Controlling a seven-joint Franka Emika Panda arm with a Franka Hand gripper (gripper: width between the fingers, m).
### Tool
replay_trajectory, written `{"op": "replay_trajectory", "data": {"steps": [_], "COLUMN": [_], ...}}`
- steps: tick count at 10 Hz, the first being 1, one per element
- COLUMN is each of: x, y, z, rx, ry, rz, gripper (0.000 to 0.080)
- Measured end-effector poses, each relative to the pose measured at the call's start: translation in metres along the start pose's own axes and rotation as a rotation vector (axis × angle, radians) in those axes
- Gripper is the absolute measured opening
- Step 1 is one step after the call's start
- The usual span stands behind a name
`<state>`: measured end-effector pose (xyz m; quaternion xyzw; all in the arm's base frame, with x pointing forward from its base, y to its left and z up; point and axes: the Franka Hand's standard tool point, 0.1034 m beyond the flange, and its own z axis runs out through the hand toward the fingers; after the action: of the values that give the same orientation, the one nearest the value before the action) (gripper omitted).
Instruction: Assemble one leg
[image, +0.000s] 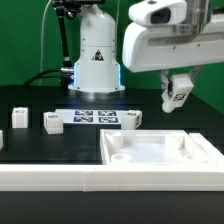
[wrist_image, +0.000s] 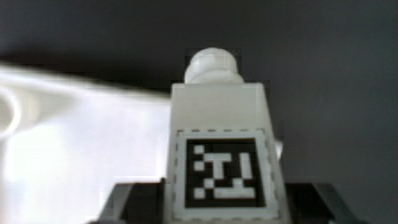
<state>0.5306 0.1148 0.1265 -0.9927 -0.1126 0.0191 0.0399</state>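
My gripper is shut on a leg, a small white post with a black-and-white tag, and holds it tilted in the air above the far right corner of the large white tray-like piece. In the wrist view the leg fills the middle, tag face toward the camera, its rounded peg end pointing away, with the dark fingers on either side of it. A blurred white part of the tray piece lies below it. Two more legs stand on the black table at the exterior view's left.
The marker board lies flat behind the tray piece. The robot base stands at the back. A white bar runs along the front edge. The tray piece has round recesses in its corners.
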Motion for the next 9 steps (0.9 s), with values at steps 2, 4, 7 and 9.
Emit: {"op": "replay_trajectory", "data": {"steps": [2, 4, 7, 9], "x": [0.011, 0.017, 0.028, 0.055], "y": [0.014, 0.016, 0.023, 0.024], "z": [-0.010, -0.006, -0.002, -0.009], "rx": [0.014, -0.011, -0.031, -0.026], "ry": [0.049, 0.206, 0.310, 0.336], "rz": [0.048, 0.043, 0.027, 0.027], "gripper": [0.0291, 0.0291, 0.0291, 0.0291]}}
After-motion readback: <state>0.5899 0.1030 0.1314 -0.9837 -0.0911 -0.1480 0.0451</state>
